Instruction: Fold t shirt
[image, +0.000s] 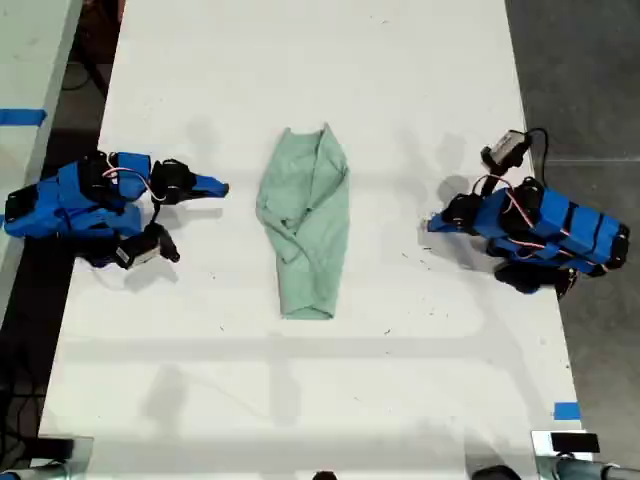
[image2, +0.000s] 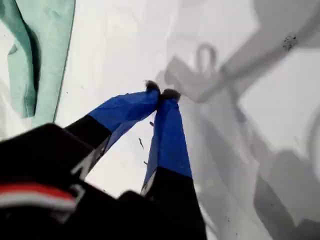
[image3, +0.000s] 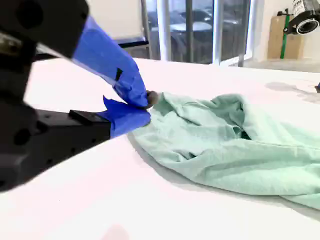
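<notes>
The shirt (image: 305, 225) lies as a long folded strip in the middle of the table (image: 300, 60), the one obstacle on the white top. Bare table runs on both sides of it, between the cloth and each arm, and wider bare stretches lie beyond its two ends. My first gripper (image2: 161, 94) has bare table under its closed tips; my second gripper (image3: 146, 106), tips together, looks across at the cloth.

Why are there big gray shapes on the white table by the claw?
In the first wrist view, they are shadows of the arm across the table, beyond my first claw. In the exterior view, softer shadows lie beside both arms. In the second wrist view, the t shirt looks sharp, while the windows behind glare.
</notes>
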